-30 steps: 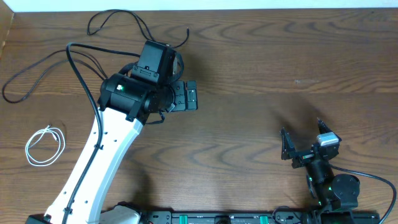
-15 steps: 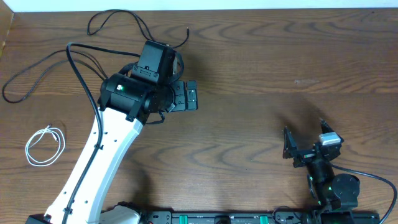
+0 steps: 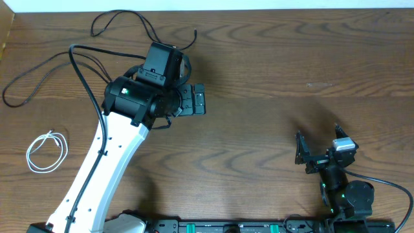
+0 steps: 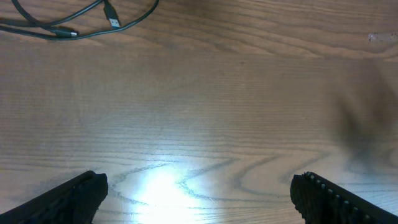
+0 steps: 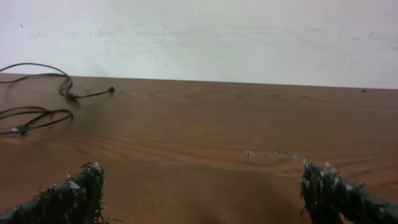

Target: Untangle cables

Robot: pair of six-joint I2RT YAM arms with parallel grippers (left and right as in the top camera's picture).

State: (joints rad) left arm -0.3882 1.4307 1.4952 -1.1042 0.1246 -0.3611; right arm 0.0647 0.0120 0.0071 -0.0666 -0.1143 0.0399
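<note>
coiled white cable (image 3: pixel 28 154), thin black cables (image 3: pixel 39 70) (loosely curved)

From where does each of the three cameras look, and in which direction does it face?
Overhead: fixed above the table, looking straight down; both arms show, with the left gripper, the right gripper and the white cable.
Left wrist: on the left arm, tilted down at the tabletop; its open fingers fill the bottom corners.
Right wrist: low on the right arm, looking almost level across the table to a pale wall; its open fingers frame the bottom.
Shared: the black cables appear in all three.
</note>
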